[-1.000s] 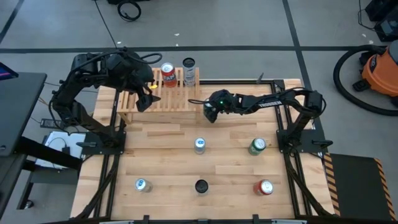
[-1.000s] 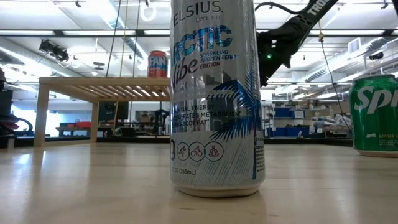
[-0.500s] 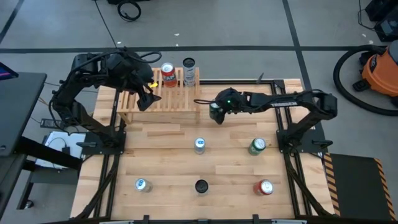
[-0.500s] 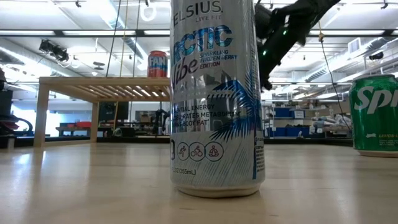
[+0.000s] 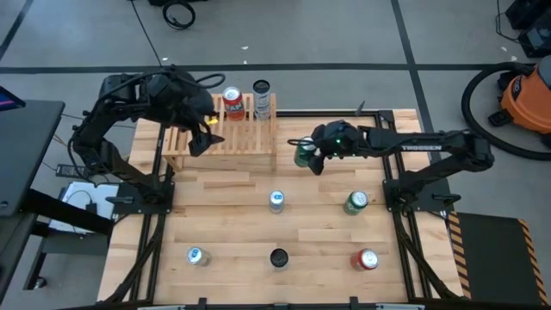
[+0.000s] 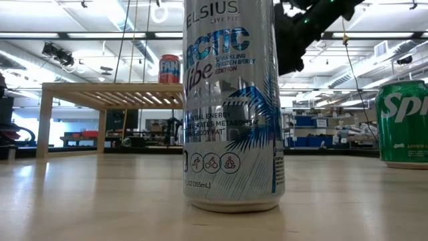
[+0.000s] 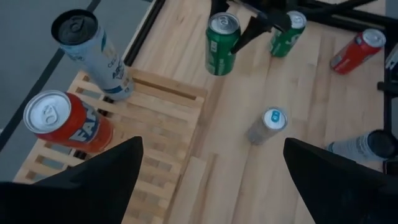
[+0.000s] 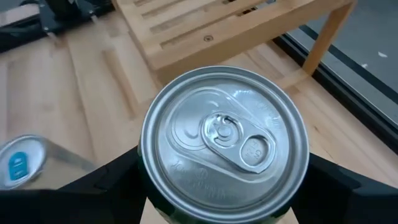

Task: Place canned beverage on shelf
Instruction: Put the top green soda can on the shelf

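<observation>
Carrying the can level and upright toward a free stretch of slats looks like the way to do this step well, lowering it only once it is squarely over the bars.

At the upper left of the high view, the left claw (image 5: 200,138) hangs over the left end of the low, light-wood slatted shelf (image 5: 245,138), its fingers spread wide and empty. On the shelf's far edge stand a red-and-white drink can (image 5: 232,102) and, just right of it, a pale can with a dark top (image 5: 262,97); the near slats are bare.

Right of the shelf's end, near the frame's centre, the right claw (image 5: 307,155) is closed on a green aluminium drink can (image 5: 303,153), gripping it by its sides, lifted off the light wooden table (image 5: 224,207). In the right wrist view the can's silver lid (image 8: 225,144) sits between that claw's fingers, the shelf's corner just beyond.

Other cans stand on the table, well apart.
</observation>
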Tool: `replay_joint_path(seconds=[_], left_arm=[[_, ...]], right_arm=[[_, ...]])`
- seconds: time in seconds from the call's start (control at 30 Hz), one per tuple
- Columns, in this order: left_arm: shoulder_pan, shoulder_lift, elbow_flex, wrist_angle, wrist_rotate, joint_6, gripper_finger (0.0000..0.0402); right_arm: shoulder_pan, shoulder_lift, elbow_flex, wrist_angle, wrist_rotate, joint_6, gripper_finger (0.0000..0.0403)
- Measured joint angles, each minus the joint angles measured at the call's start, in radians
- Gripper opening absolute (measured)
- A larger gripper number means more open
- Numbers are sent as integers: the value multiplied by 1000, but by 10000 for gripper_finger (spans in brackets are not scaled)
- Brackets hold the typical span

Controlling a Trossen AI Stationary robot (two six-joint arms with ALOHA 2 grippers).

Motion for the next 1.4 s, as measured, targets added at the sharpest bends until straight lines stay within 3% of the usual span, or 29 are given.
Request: replay_joint_path(seconds=[0.17, 0.37, 0.57, 0.83, 1.4], left_arm=[[0, 12, -26, 31, 0, -24, 392], [-2, 14, -157, 139, 79, -40, 392], [-58, 12, -320, 217, 91, -13, 392], [-134, 11, -521, 427, 151, 3, 392], [-224, 11, -737, 959, 125, -56, 392]], right_arm=[[30, -43, 0, 9, -8, 21, 311], [61, -71, 0, 31, -69, 54, 311], [87, -77, 0, 95, -122, 89, 311], [121, -77, 0, 244, -161, 101, 311], [203, -76, 1, 370, -129, 81, 311]])
